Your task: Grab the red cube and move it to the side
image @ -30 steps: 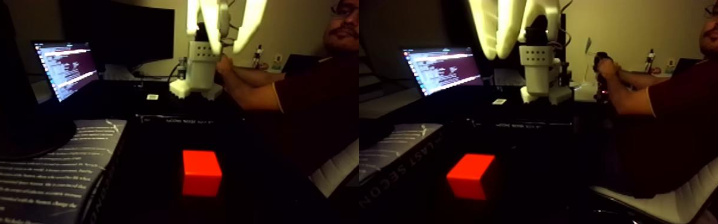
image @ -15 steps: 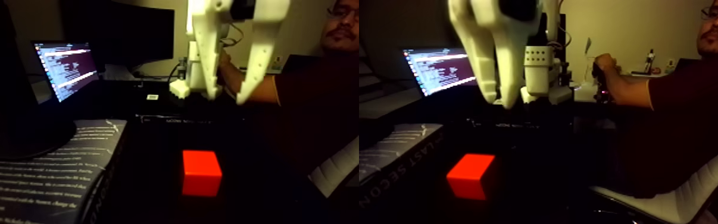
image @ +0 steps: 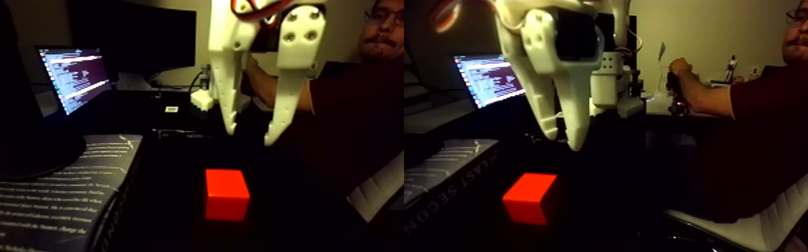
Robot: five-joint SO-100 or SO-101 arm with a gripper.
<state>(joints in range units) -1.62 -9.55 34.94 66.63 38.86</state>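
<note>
The red cube (image: 227, 194) is seen resting on the dark table (image: 168, 221), below and a little to the left of the white gripper (image: 250, 136). The gripper is held above it, not touching, fingers spread apart and pointing down, nothing held between them.

One red cube (image: 226, 194), one laptop (image: 74, 77)

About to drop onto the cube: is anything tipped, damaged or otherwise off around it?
Nothing stands out. The red cube sits flat and intact on the dark table, and the open gripper hangs above it, not touching.
</note>
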